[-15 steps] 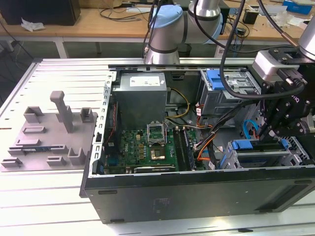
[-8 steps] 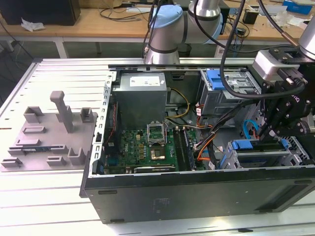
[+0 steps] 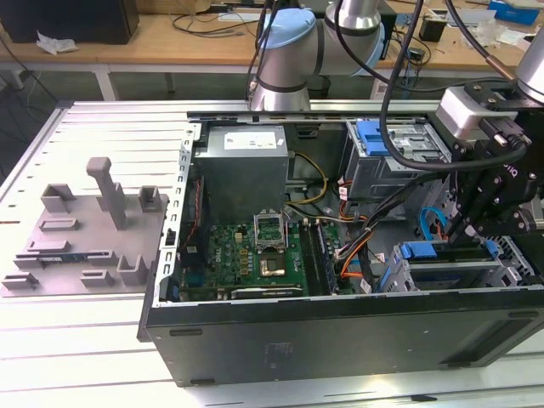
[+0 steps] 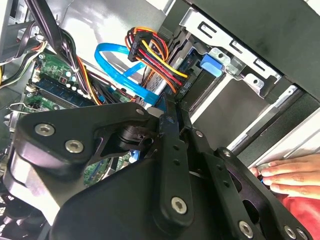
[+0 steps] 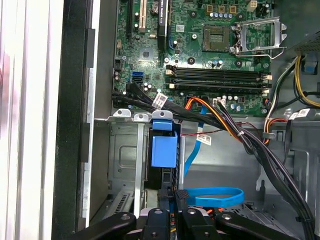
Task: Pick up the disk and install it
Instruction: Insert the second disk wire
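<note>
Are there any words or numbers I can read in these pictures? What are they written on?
Apart from the letters "TIQ" on the black gripper, no text here can be read clearly.
White sticker on the grey box: has print, too small to read.
White cable tags in the first wrist view: dark marks, too blurred to read.
Green board: tiny white lettering, too small to read.

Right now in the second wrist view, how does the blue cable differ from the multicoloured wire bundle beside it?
The blue cable is one flat ribbon, bent in a loop; the wire bundle is several round red, yellow, orange and black strands. Both run inside the computer case.
</note>
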`<state>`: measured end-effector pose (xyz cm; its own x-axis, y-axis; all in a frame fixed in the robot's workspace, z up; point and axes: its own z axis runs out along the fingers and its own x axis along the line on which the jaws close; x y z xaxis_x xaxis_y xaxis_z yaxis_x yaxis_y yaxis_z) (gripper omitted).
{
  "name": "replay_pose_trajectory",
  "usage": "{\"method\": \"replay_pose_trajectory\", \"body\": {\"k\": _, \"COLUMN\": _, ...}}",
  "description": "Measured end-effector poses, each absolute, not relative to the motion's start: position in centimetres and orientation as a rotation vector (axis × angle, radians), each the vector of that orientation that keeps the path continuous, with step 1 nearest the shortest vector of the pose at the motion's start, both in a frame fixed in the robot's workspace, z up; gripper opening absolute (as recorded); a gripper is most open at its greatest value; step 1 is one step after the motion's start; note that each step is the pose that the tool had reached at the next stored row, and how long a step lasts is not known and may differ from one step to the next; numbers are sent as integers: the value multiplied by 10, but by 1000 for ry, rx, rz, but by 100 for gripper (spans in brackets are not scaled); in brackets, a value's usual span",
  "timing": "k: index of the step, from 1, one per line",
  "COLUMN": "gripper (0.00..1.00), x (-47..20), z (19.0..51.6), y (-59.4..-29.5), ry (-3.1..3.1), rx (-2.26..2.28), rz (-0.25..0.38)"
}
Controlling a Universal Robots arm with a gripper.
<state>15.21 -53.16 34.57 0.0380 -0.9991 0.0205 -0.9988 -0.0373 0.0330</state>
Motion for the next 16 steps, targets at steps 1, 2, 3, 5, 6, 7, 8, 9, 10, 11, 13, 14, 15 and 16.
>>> {"method": "replay_pose_trajectory", "body": {"k": 1, "gripper": 16, "x": 152, "z": 346, "y": -532, "ry": -2153, "rx": 2236, "rz": -13}}
{"method": "replay_pose_trajectory", "body": {"k": 2, "gripper": 16, "x": 152, "z": 346, "y": -532, "ry": -2153, "rx": 2235, "rz": -12}}
{"method": "replay_pose_trajectory", "body": {"k": 3, "gripper": 16, "x": 152, "z": 345, "y": -532, "ry": -2152, "rx": 2235, "rz": -12}}
{"method": "replay_pose_trajectory", "body": {"k": 5, "gripper": 16, "x": 152, "z": 345, "y": -532, "ry": -2152, "rx": 2235, "rz": -11}}
{"method": "replay_pose_trajectory", "body": {"k": 6, "gripper": 16, "x": 152, "z": 345, "y": -532, "ry": -2152, "rx": 2235, "rz": -11}}
{"method": "replay_pose_trajectory", "body": {"k": 7, "gripper": 16, "x": 152, "z": 344, "y": -532, "ry": -2152, "rx": 2235, "rz": -11}}
{"method": "replay_pose_trajectory", "body": {"k": 8, "gripper": 16, "x": 152, "z": 344, "y": -532, "ry": -2152, "rx": 2235, "rz": -11}}
{"method": "replay_pose_trajectory", "body": {"k": 9, "gripper": 16, "x": 152, "z": 344, "y": -532, "ry": -2152, "rx": 2235, "rz": -11}}
{"method": "replay_pose_trajectory", "body": {"k": 10, "gripper": 16, "x": 152, "z": 343, "y": -532, "ry": -2152, "rx": 2235, "rz": -11}}
{"method": "replay_pose_trajectory", "body": {"k": 11, "gripper": 16, "x": 152, "z": 343, "y": -532, "ry": -2152, "rx": 2235, "rz": -11}}
{"method": "replay_pose_trajectory", "body": {"k": 13, "gripper": 16, "x": 152, "z": 343, "y": -532, "ry": -2152, "rx": 2235, "rz": -11}}
{"method": "replay_pose_trajectory", "body": {"k": 14, "gripper": 16, "x": 152, "z": 342, "y": -532, "ry": -2152, "rx": 2235, "rz": -11}}
{"method": "replay_pose_trajectory", "body": {"k": 15, "gripper": 16, "x": 152, "z": 342, "y": -532, "ry": -2152, "rx": 2235, "rz": -11}}
{"method": "replay_pose_trajectory", "body": {"k": 16, "gripper": 16, "x": 152, "z": 341, "y": -532, "ry": -2152, "rx": 2235, "rz": -11}}
